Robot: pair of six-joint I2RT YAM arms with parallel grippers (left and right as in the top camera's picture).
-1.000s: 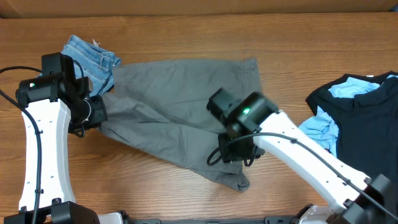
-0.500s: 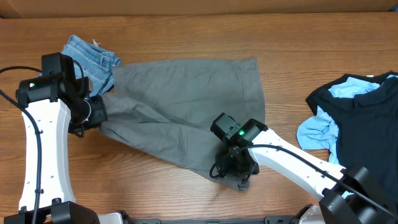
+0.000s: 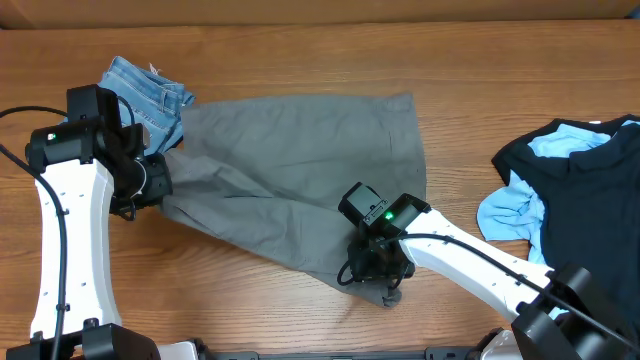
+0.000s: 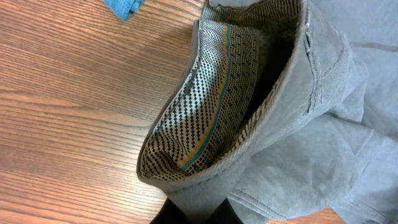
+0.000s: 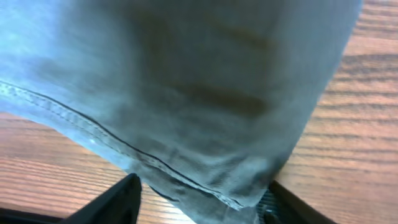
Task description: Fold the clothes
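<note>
Since a second ago, my right arm has swung down to the low end of the grey trousers (image 3: 300, 160). From above, they lie spread across the middle of the tabletop (image 3: 300, 60). The left gripper (image 3: 158, 182) is at their left edge and the right gripper (image 3: 385, 285) is on the bottom leg end. Left wrist view: the left gripper pinches the waistband (image 4: 217, 93) tight. Right wrist view: the fingers (image 5: 118, 199) stand wide apart, with the hem between them.
</note>
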